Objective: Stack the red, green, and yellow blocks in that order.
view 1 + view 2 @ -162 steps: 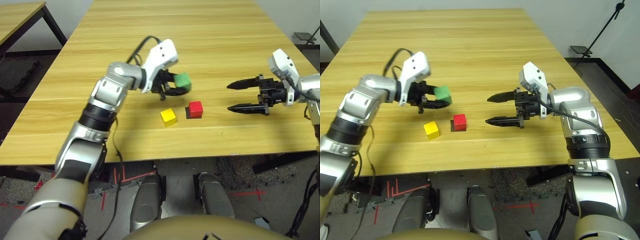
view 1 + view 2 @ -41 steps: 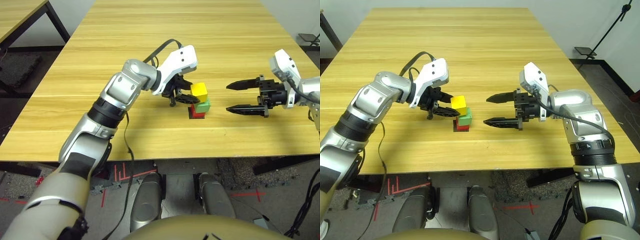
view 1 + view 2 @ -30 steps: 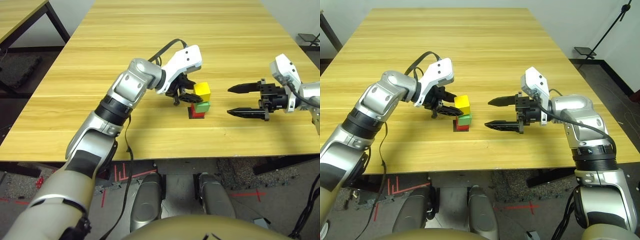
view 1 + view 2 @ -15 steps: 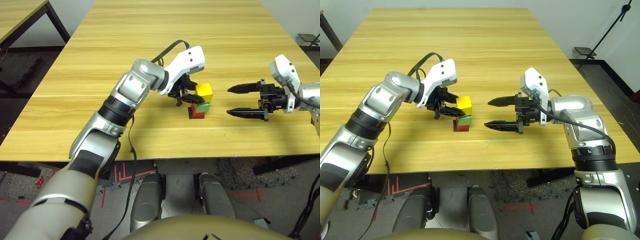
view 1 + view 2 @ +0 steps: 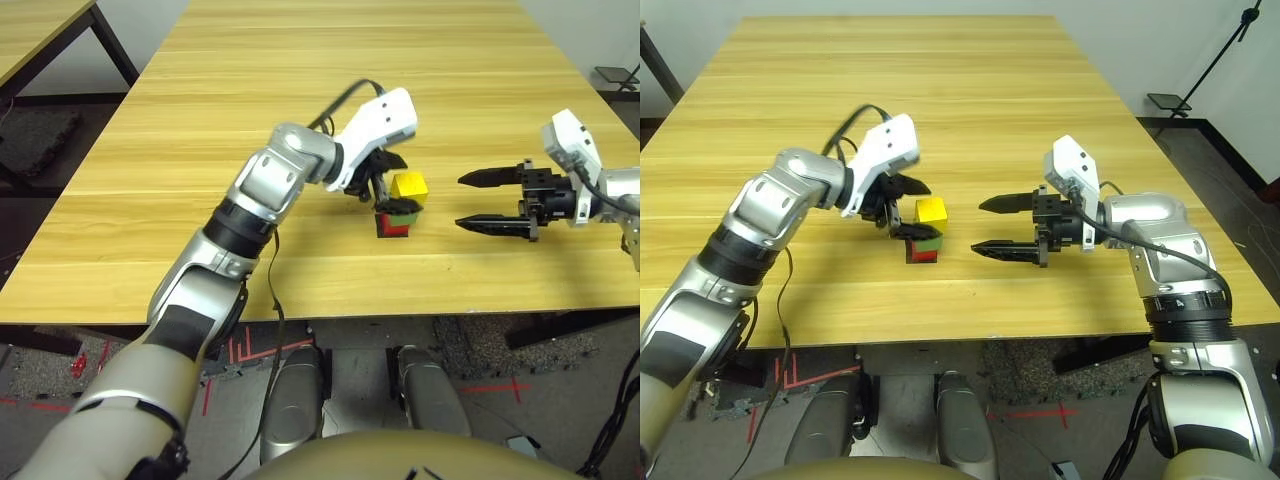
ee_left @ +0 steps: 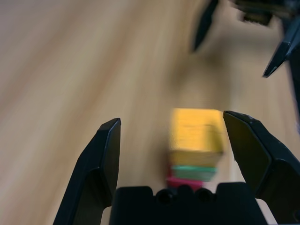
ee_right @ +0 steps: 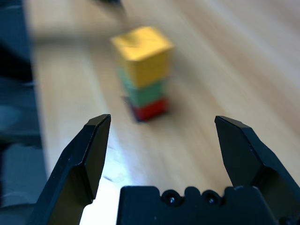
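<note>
1. Now standing wide open: the left claw (image 5: 902, 208), after pinching the yellow block (image 5: 931, 209) shut a moment ago.
2. Shifting a little toward the tower, toward the right of the right eye view, with black fingers on each side of the blocks and no longer squeezing.
3. Sitting on top all by itself now: the yellow block, turned a bit crooked on the green block (image 5: 925, 240).
4. Resting under those two: the red block (image 5: 923, 254), on a small black patch (image 5: 909, 251) on the wooden surface (image 5: 970, 110).
5. Looking done, then: red at the bottom, green in the middle, yellow on top, with nothing holding the tower up.
6. Standing in the middle of the head views, just right of the left claw's tips and very close to them.
7. Waiting at the right of the picture: the right claw (image 5: 998, 225), open wide too, holding nothing, pointing at the tower but well apart from it.
8. Showing between the right claw's spread fingers in its wrist view: the same tower, far off and untouched.
</note>
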### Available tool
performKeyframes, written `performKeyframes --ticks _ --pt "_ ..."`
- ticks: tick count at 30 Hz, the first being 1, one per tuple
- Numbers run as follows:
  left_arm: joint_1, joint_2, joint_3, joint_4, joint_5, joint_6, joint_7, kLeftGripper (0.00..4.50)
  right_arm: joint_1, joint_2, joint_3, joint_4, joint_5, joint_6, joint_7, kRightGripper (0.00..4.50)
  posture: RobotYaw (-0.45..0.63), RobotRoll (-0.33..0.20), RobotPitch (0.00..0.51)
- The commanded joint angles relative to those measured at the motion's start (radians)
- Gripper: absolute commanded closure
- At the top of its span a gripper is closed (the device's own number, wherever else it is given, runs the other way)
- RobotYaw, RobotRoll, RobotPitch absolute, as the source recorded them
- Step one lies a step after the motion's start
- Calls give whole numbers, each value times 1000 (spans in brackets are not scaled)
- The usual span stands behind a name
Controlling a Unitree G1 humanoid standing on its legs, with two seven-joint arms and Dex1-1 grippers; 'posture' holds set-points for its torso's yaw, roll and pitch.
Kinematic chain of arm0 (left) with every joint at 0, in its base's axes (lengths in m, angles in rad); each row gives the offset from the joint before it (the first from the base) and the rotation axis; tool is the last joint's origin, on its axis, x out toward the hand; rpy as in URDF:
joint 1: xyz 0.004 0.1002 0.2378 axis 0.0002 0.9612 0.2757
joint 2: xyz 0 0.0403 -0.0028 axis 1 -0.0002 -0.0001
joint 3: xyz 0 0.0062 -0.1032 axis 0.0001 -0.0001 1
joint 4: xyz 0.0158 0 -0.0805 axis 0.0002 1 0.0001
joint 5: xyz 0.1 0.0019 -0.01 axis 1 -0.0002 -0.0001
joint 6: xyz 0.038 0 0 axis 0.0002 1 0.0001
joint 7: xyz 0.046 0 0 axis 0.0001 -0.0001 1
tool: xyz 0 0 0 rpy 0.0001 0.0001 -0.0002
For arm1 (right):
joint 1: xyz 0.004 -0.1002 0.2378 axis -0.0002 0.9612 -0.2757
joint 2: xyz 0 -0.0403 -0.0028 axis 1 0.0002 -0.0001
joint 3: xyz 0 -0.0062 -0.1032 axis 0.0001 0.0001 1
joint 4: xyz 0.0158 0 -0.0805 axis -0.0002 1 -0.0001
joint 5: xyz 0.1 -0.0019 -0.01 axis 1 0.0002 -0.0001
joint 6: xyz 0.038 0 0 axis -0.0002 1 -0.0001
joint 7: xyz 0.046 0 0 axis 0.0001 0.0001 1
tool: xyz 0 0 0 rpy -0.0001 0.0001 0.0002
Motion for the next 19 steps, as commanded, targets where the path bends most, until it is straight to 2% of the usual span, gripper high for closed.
performKeyframes --ticks 1,2,4,9,16,19 --pt "186 -23 225 -202 -79 134 147 43 39 -17 -119 107 14 0 -97 0 46 -83 68" --pt "226 -52 289 -225 -85 133 205 43 46 -16 -144 151 5 -14 -129 0 52 -82 69" --pt "334 -103 389 -226 -48 -2 329 43 38 10 -196 291 -33 -84 -254 0 57 -83 74" --pt "495 -184 456 -126 37 -343 524 43 -41 57 -254 586 -81 -302 -445 0 55 -106 91" --pt "552 -239 450 58 105 -726 682 43 -148 72 -249 878 -142 -513 -580 0 68 -115 91" --pt "562 -255 449 123 115 -827 733 43 -179 92 -243 949 -171 -592 -647 0 62 -119 91"
